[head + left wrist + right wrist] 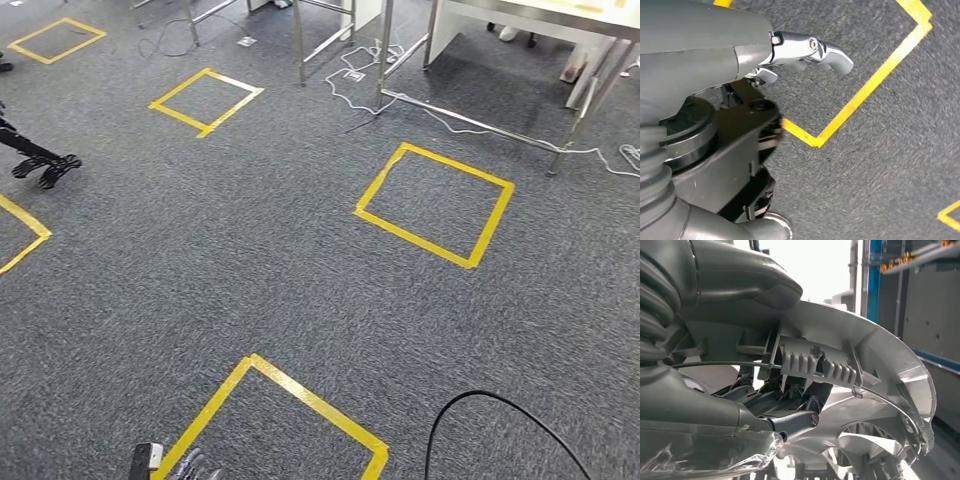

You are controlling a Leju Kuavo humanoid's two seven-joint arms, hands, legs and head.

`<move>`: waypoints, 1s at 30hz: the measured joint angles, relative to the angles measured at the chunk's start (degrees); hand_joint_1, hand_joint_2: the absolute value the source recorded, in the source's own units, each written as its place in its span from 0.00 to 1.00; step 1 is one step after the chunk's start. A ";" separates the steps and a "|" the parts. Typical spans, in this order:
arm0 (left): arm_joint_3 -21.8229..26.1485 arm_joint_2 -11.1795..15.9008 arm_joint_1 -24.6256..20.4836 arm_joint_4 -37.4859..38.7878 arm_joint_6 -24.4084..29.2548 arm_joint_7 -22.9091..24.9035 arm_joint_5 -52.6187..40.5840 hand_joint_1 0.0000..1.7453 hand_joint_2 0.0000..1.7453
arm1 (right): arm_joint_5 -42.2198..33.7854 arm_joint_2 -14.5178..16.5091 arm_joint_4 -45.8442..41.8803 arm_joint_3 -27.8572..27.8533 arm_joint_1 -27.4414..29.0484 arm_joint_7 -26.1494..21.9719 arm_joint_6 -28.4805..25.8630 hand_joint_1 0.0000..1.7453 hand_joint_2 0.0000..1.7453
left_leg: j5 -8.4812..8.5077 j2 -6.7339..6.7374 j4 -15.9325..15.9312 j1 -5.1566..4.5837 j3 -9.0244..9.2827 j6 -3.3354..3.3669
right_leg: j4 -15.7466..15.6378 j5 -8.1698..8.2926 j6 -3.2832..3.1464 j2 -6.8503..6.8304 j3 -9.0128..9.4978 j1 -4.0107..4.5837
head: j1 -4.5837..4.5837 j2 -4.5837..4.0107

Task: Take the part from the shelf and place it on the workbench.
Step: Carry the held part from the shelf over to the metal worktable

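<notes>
The part [874, 355] is a large silver-grey round plastic piece with ribs and spokes. My right hand [715, 405] grips it from behind, with the thumb over its rim and the darker fingers under it. My left hand [189, 467] hangs low at the bottom edge of the head view. In the left wrist view the left hand [734, 55] holds nothing, and one silver finger [828, 52] stretches out over the grey carpet.
Yellow tape squares [434, 205] mark the grey carpet. Metal table legs [385, 50] and white cables [453, 125] stand at the far side, below a light tabletop [528, 12]. A black cable [490, 400] loops at front right. A blue-framed rack [874, 280] rises behind the part.
</notes>
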 joint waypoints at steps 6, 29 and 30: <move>0.02 0.14 -0.17 0.00 0.04 0.04 -0.07 0.00 1.00 | 0.01 0.00 -0.06 0.05 0.17 -0.06 -0.01 1.00 1.00 | 1.60 -0.83 -6.28 0.26 2.54 1.97 | 0.38 0.28 2.26 1.73 -1.65 -0.29 | -0.04 0.00; 0.02 0.57 -0.38 0.02 -0.26 -0.91 -0.12 0.00 1.00 | 0.93 0.00 0.13 0.11 -0.12 0.01 0.01 1.00 1.00 | -3.22 2.52 6.11 -0.45 -2.75 -0.02 | -0.45 -0.09 -0.45 -1.59 0.20 0.11 | 0.26 -0.01; 0.01 0.59 -0.46 0.02 -0.23 -0.86 -0.17 0.00 1.00 | 1.81 0.00 0.09 0.07 -0.15 0.05 0.01 1.00 1.00 | -0.98 2.16 2.40 -0.30 -1.10 -0.08 | -0.44 -0.07 -0.23 -1.15 0.25 0.05 | 0.20 -0.01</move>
